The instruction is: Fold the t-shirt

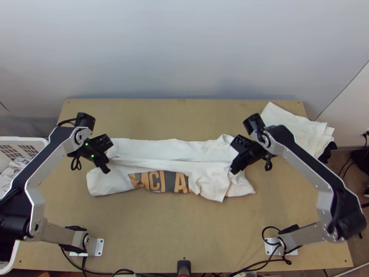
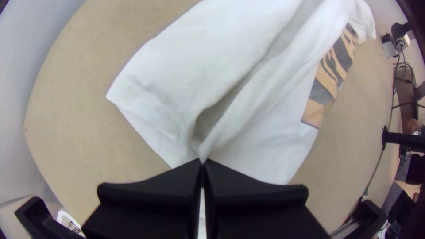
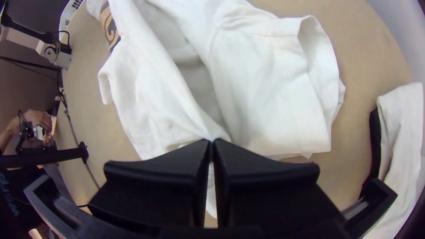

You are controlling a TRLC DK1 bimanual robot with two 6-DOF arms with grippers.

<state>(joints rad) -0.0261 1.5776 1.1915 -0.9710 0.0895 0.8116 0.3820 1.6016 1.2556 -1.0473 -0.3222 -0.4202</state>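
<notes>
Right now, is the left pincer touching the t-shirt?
Touching. The left wrist view shows the left pincer shut on a raised fold of the white t-shirt.

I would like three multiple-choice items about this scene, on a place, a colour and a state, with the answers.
1. In the top view, the white cloth pile lies:
A) upper right
B) lower left
C) lower middle

2. The letters on the t-shirt are:
A) green
B) orange
C) pink

3. The left claw is:
A) wide open
B) shut, holding nothing
C) shut on the t-shirt

1 A: it lies beyond the t-shirt's right end.
2 B: orange shows against dark grey.
3 C: white fabric gathers between its closed fingertips.
</notes>
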